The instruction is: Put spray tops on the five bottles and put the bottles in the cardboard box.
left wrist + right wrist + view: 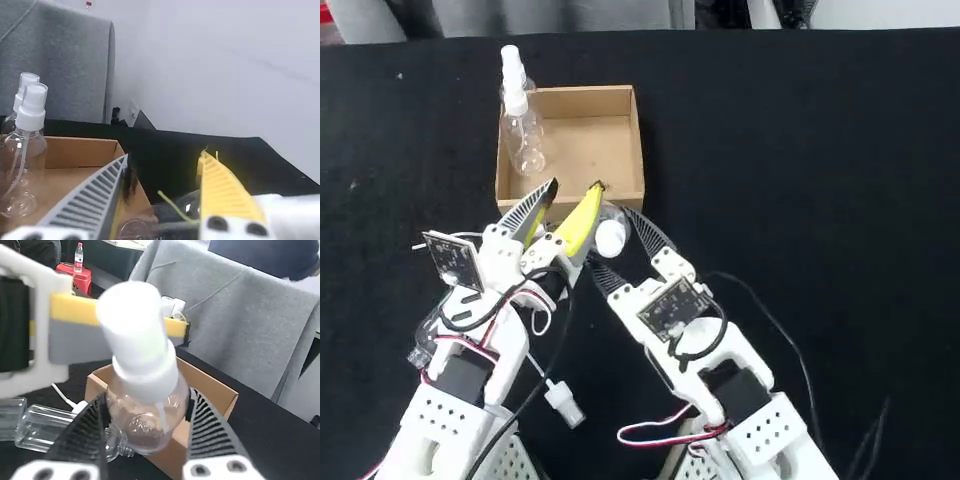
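The bottle (145,425) with a white spray top (137,335) on it sits between the two black ribbed fingers of the right claw (608,238), which is closed on its clear body. It is held above the table (800,150), just in front of the near wall of the cardboard box (620,140). The left claw (574,190) is right beside it, with its grey finger and its yellow finger spread wide and nothing between them. The yellow finger (582,220) lies just beside the white top, but I cannot tell if it really touches. The tips of this claw reach over the near wall of the box. The box stands toward the far edge of the table, a little left of the middle. At its far left corner two bottles (22,150) stand upright, close together, each with a white top on. One loose spray top (563,400) lies on the table near the near edge, between the two arms. Some clear bottles without tops (40,425) lie on their sides beside the left arm.
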Robot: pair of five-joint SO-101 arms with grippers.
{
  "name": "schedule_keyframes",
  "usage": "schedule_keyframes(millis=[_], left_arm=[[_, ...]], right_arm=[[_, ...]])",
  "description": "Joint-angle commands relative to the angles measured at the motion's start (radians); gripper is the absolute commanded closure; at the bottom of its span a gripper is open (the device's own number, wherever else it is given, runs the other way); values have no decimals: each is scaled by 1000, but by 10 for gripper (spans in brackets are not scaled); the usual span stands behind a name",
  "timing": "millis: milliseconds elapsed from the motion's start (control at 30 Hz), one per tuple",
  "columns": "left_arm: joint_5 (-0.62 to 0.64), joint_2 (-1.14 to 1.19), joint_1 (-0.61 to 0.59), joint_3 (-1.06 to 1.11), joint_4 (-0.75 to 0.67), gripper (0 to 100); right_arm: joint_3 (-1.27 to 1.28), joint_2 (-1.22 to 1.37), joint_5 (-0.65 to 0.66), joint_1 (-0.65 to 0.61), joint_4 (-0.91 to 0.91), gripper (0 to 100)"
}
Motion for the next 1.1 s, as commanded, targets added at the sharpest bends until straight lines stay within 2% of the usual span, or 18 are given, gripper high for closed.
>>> schedule_keyframes(millis=[0,433,967,1067], left_arm=[[26,-14,-30,-38,0,791],[26,-14,-321,42,3,791],[29,-14,-522,185,11,791],[101,-14,-564,185,11,791]], right_arm=[[-15,15,3,46,-2,988],[-12,7,9,54,52,987],[-19,15,2,112,54,987],[-27,15,2,112,54,987]])
